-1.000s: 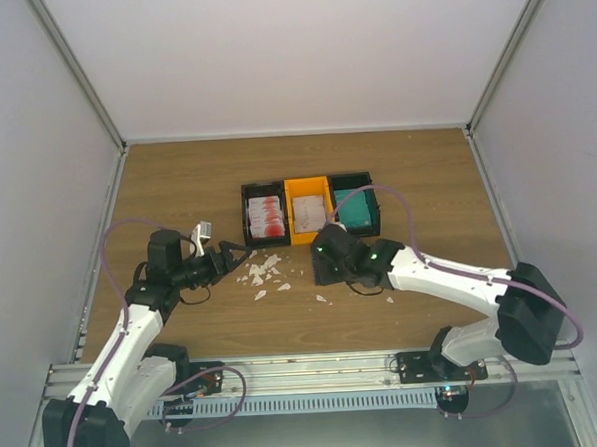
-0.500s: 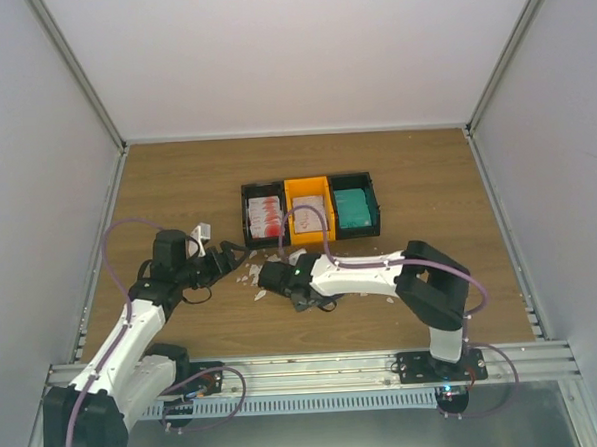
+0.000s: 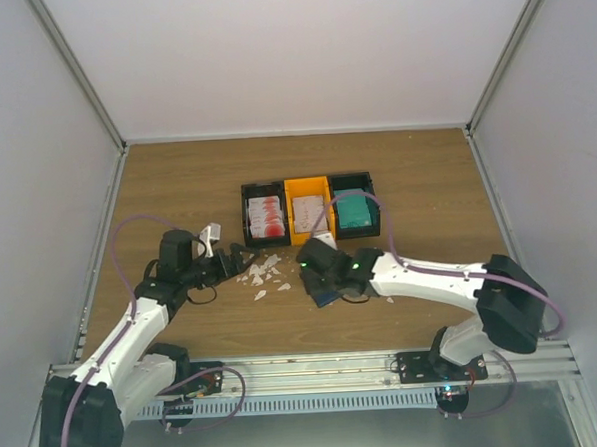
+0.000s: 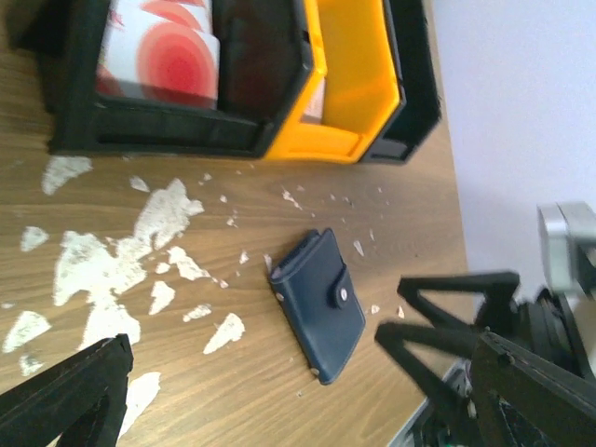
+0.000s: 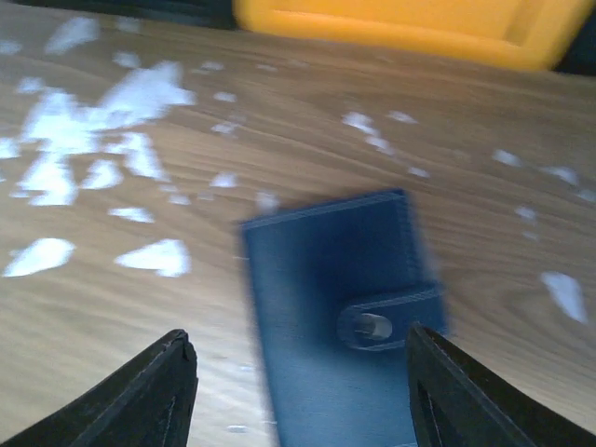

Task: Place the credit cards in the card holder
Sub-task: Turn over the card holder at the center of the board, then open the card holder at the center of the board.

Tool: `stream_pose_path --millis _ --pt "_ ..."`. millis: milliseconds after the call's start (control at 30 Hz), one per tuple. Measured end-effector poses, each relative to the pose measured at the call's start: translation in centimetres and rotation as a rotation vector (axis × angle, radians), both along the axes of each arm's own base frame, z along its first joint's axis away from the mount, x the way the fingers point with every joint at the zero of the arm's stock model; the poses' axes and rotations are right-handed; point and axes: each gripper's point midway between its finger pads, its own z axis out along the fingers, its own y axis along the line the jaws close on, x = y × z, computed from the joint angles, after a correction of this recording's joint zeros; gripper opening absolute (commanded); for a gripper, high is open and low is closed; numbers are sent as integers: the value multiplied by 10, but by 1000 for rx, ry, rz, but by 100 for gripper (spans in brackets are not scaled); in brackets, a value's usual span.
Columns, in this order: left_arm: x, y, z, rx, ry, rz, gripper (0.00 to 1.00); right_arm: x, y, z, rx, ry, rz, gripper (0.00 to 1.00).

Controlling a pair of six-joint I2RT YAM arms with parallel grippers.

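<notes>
The wallet [image 4: 317, 303] lies flat and shut on the desk [image 3: 177, 190], with its clasp on top. It is near the orange bin [image 3: 307, 186], on the side facing the arms, but does not touch it. White scraps [image 3: 264, 273] are spread on the wood to its left. The right gripper [image 5: 296, 335] hangs just over the wallet with its fingers apart, one on each side, and holds nothing. The wrist view there is blurry. The left gripper [image 3: 242, 256] is by the scraps, left of the wallet, with its fingers wide apart and nothing between them. The cards are all in bins: red and white cards [image 3: 266, 215] in the left bin [image 3: 246, 218], pale ones in the orange bin, teal ones [image 3: 354, 211] in the right bin [image 3: 376, 207].
</notes>
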Motion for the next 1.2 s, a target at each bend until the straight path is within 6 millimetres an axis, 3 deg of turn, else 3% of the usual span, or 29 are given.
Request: stream_pose_path --millis 200,300,500,800,1033,1200 --pt "-16 -28 -16 -41 5 -95 99 2 -67 -38 -2 73 -135 40" --pt "-26 -41 -28 -54 38 -135 99 -3 -77 -52 10 117 -143 32" --pt "-35 -59 -49 -81 118 -177 92 -13 -65 -61 99 182 -101 24" --pt "-37 -72 -72 -85 227 -221 74 -29 -36 -70 223 257 -50 23" --pt "-42 -84 -87 -59 287 -259 67 -19 -35 -65 192 223 -85 42" --pt "-38 -94 -90 -38 286 -287 60 -4 -36 -52 160 164 -106 45"
